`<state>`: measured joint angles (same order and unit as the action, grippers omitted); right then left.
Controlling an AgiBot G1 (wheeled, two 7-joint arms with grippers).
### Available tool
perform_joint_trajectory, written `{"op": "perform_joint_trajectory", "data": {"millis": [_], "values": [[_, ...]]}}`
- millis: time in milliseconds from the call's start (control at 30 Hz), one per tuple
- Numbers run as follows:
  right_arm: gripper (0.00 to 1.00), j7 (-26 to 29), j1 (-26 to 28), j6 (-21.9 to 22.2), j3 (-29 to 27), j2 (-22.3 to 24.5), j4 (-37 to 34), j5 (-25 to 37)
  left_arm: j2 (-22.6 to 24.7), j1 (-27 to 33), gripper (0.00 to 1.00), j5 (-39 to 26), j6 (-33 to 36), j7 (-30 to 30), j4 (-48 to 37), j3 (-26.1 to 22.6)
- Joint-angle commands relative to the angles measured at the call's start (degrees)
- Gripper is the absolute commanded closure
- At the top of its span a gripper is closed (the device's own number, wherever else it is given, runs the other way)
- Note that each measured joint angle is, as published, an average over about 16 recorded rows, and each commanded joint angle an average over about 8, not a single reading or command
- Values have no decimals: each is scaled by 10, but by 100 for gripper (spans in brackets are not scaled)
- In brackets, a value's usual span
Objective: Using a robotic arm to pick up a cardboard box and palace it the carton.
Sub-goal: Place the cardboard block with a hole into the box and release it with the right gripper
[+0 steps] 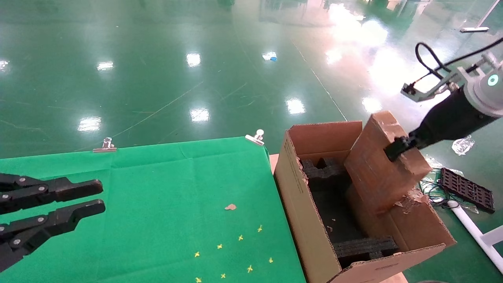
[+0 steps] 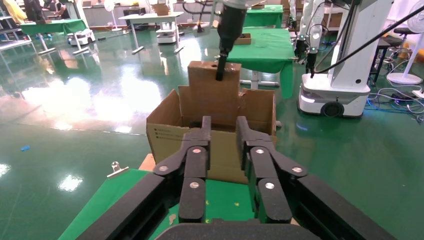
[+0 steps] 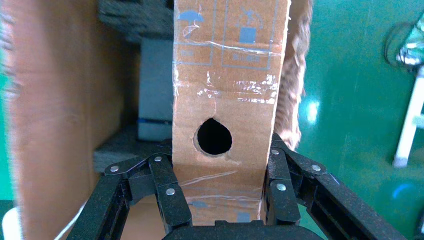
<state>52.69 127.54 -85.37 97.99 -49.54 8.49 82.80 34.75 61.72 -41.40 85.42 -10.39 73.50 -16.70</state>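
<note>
My right gripper (image 1: 395,149) is shut on the cardboard box (image 1: 383,165), a narrow brown slab held tilted, its lower end inside the carton (image 1: 302,204). In the right wrist view the box (image 3: 230,100) has a round hole and tape marks, and my gripper (image 3: 220,187) clamps its broad sides. The carton stands open beside the green table, with black foam blocks (image 1: 322,169) inside. In the left wrist view the box (image 2: 212,92) stands up out of the carton (image 2: 170,132). My left gripper (image 1: 92,196) is nearly shut and empty over the table's left side, also seen in its own view (image 2: 223,131).
The green cloth table (image 1: 165,188) has metal clips (image 1: 256,137) at its far edge, a cardboard scrap (image 1: 230,206) and small yellow crosses (image 1: 239,237). A black grid tray (image 1: 465,189), cables and a white pipe lie on the floor right of the carton.
</note>
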Motion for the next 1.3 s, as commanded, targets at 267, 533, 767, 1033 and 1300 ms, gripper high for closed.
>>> {"op": "perform_joint_trajectory", "data": {"millis": [267,533,767,1033,1300], "values": [[100,-5,-54,15,4,-9,-39,2,0,0,0,0,0,0,0,0],[100,1,-106,45,4,-26,-60,1,0,0,0,0,0,0,0,-1],[100,9,-152,88,1,-33,-74,-3,0,0,0,1,0,0,0,-1],[100,15,-219,193,-9,-38,-81,-18,0,0,0,1,0,1,0,-1],[100,18,-274,288,-26,-50,-78,-42,-1,0,0,1,-1,1,0,-1]]}}
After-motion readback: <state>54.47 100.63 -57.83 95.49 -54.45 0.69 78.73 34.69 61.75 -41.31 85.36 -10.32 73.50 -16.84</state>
